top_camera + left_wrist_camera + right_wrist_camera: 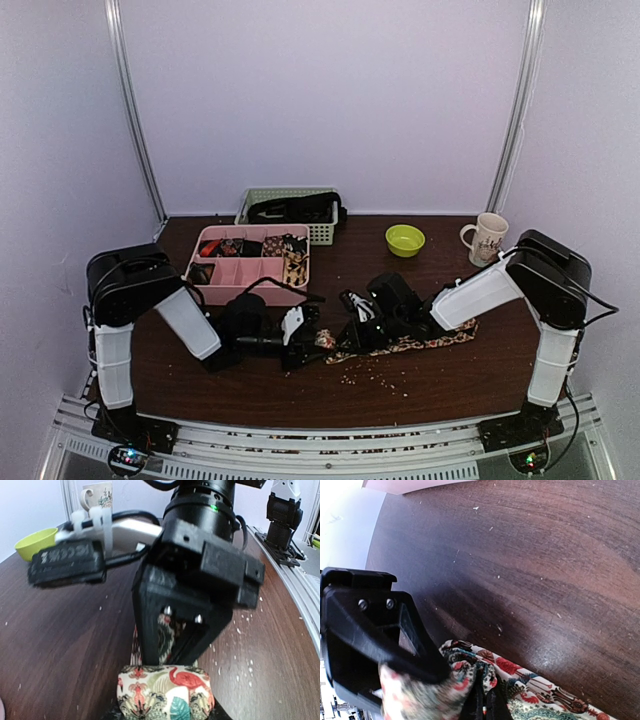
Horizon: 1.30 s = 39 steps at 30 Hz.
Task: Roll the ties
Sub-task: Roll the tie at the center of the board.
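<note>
I read right pincer [175, 650] clamped on the tie [165, 692]; left pincer [300, 340] at tie's rolled end, closure indeterminate.

Your top view is somewhat soft: the dark worktop [440, 385] swallows detail under flat, even light. In your left wrist view the right claw [172, 652] looms blurred, while the tie [165, 692] below it shows crisp. Your right wrist view has glare streaking the worktop and 1 corner blown white.

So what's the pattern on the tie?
Cream with red flamingos and teal leaves; the tie shows best in the left wrist view.
</note>
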Each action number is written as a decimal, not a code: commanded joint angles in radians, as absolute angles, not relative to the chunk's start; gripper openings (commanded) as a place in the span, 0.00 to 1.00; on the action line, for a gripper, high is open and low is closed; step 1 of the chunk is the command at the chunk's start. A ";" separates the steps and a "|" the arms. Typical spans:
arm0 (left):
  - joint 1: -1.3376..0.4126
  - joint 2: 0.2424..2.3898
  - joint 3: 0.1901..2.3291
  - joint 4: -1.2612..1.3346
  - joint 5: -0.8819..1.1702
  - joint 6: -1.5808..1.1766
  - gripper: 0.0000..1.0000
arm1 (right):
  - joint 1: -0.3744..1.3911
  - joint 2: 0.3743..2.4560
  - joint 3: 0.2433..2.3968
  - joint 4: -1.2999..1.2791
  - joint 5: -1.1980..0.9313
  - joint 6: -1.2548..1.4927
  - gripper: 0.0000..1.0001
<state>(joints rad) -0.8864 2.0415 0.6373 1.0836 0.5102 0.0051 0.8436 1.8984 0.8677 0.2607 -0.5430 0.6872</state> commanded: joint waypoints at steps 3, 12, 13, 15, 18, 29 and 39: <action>-0.908 2.136 0.753 1.036 0.542 0.005 0.41 | 0.838 1.949 0.838 0.198 -0.502 0.696 0.00; -0.888 2.217 0.730 0.914 0.494 0.037 0.41 | 0.838 1.918 0.826 0.237 -0.524 0.713 0.00; -0.885 2.214 0.726 0.895 0.485 0.045 0.39 | 0.838 1.911 0.821 0.242 -0.528 0.716 0.00; -0.875 2.200 0.717 0.847 0.476 0.067 0.37 | 0.832 1.885 0.811 0.244 -0.531 0.715 0.00; -0.869 2.174 0.728 0.721 0.464 0.116 0.34 | 0.804 1.802 0.779 0.259 -0.546 0.720 0.07; -0.868 2.147 0.785 0.505 0.455 0.192 0.36 | 0.763 1.710 0.817 0.250 -0.654 0.769 0.48; -0.868 2.143 0.795 0.503 0.462 0.195 0.38 | 0.805 1.825 0.886 0.230 -0.651 0.779 0.42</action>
